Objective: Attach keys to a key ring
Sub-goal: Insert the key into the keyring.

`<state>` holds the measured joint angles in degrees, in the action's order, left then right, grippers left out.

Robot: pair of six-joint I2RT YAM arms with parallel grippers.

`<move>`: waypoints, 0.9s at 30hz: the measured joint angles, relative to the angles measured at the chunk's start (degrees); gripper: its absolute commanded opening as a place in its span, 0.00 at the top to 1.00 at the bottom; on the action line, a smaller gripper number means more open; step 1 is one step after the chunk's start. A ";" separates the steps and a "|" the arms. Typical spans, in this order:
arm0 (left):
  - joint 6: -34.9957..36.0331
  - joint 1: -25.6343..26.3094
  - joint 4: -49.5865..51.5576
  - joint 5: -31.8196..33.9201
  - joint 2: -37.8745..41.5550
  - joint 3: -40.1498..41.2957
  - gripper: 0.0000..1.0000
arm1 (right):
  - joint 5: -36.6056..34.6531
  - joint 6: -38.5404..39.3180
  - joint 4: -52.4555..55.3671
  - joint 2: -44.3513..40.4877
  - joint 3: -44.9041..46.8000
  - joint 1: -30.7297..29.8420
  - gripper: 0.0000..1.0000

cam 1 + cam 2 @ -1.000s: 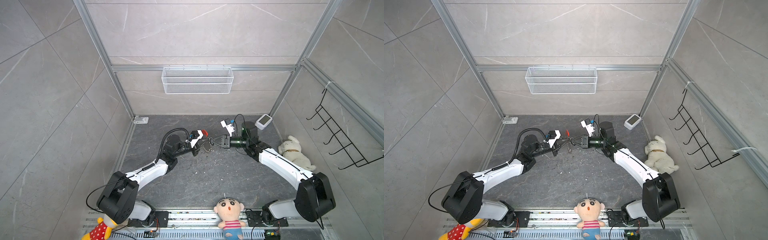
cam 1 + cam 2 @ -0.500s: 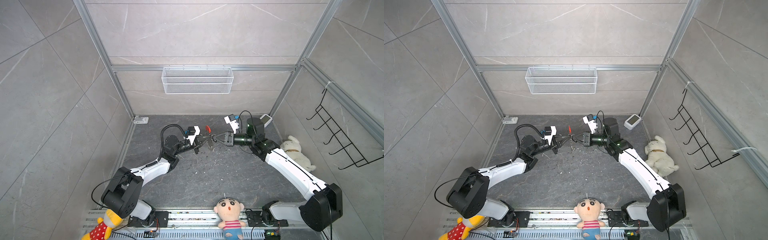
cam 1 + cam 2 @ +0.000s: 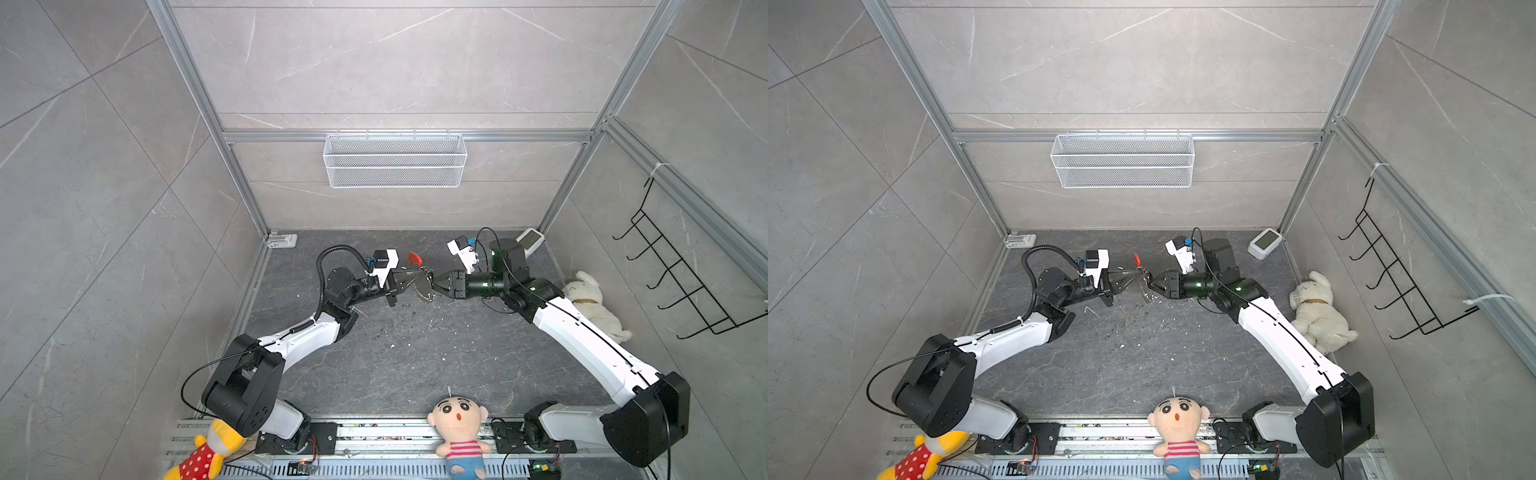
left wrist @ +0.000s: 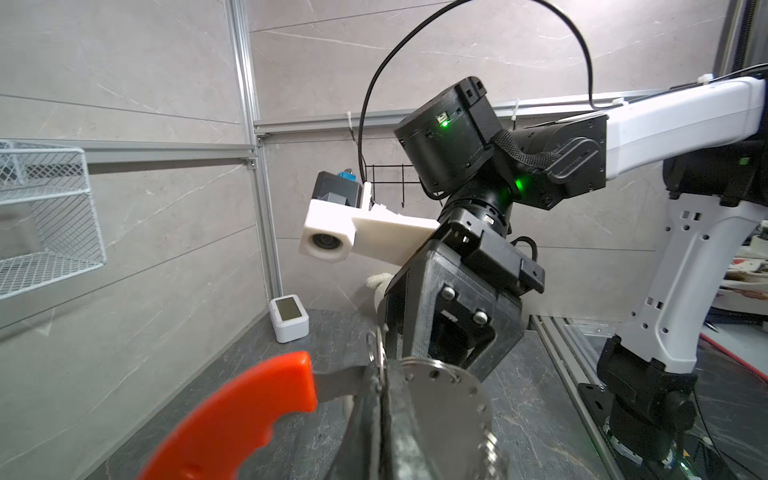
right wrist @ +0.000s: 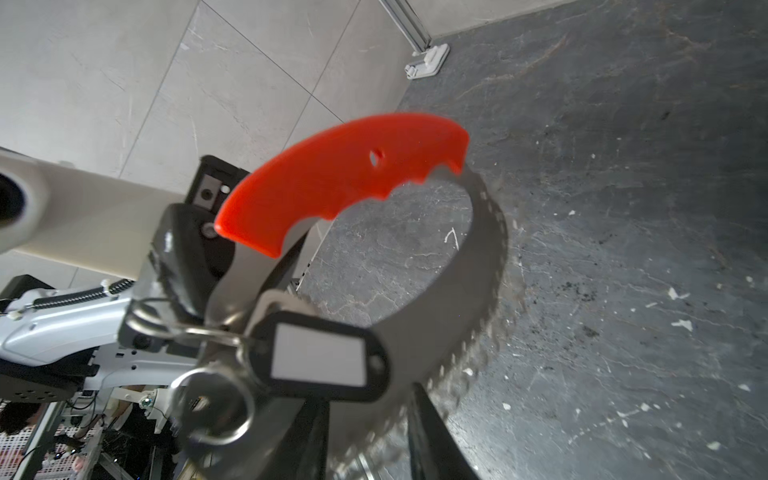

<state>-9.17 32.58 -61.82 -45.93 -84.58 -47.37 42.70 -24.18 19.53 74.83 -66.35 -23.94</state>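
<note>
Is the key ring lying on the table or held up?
Held up: the left gripper is shut on the key ring, clear of the table.

Key ring (image 5: pixel 340 187): glossy, smooth red plastic grip on a matt grey metal band edged with shiny metal rings. Keys (image 5: pixel 320 355): black plastic fob, semi-gloss, with a pale paper-like insert. Bench (image 5: pixel 623 208): dark, matt stone-look slab, scuffed and flecked.

Red and grey key ring (image 5: pixel 345 183), black pale-centred key fob (image 5: pixel 320 353), dark veined tabletop (image 5: pixel 623 166)
</note>
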 measured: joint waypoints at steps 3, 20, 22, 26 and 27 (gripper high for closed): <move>-0.04 -0.87 0.98 -2.01 0.31 -0.04 1.00 | -2.91 2.47 4.17 -1.31 -1.25 -0.04 0.65; 1.18 -3.13 13.16 -8.46 2.27 -3.32 1.00 | -5.84 6.82 6.91 -5.07 -4.70 -0.04 0.77; 0.35 -3.10 11.89 -8.70 1.66 -3.43 1.00 | -5.07 5.99 5.49 -5.07 -3.67 -0.04 0.80; -1.95 -3.10 9.31 -9.75 -0.46 -3.63 1.00 | -4.57 5.84 4.11 -5.07 -3.28 -0.04 0.83; -2.47 -3.10 8.94 -10.10 -0.94 -3.63 1.00 | -4.37 6.01 3.89 -5.07 -3.39 -0.04 0.83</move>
<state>-11.64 29.47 -52.88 -56.03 -85.52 -51.00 38.33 -18.17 23.42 69.76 -69.73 -23.99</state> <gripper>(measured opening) 0.053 0.171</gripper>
